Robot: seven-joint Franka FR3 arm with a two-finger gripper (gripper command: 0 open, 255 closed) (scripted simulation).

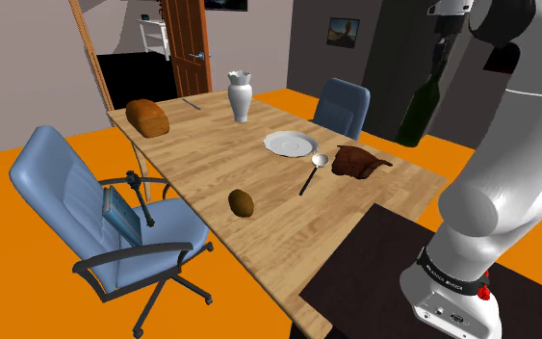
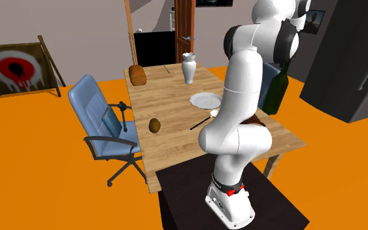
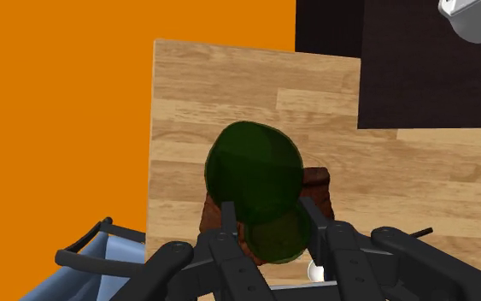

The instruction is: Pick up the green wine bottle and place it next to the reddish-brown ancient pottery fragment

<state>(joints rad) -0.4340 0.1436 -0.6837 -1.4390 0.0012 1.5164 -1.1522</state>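
A dark green wine bottle (image 1: 421, 108) hangs in the air above the table's far right side, held by its neck in my black gripper (image 1: 441, 50), which is shut on it. In the wrist view the bottle (image 3: 255, 175) hangs straight down between my fingers (image 3: 226, 224), its base over the reddish-brown pottery fragment (image 3: 317, 190). That fragment (image 1: 358, 161) lies on the wooden table (image 1: 259, 178) near its right edge, below and left of the bottle in the shoulder view. From the second exterior view the bottle (image 2: 275, 90) shows behind my arm.
On the table also stand a white vase (image 1: 240, 94), a white plate (image 1: 290, 143), a spoon (image 1: 314, 169), a brown loaf (image 1: 147, 117) and a small brown object (image 1: 241, 202). Blue chairs (image 1: 105, 212) (image 1: 344, 103) flank it. My dark stand (image 1: 394, 279) abuts the near edge.
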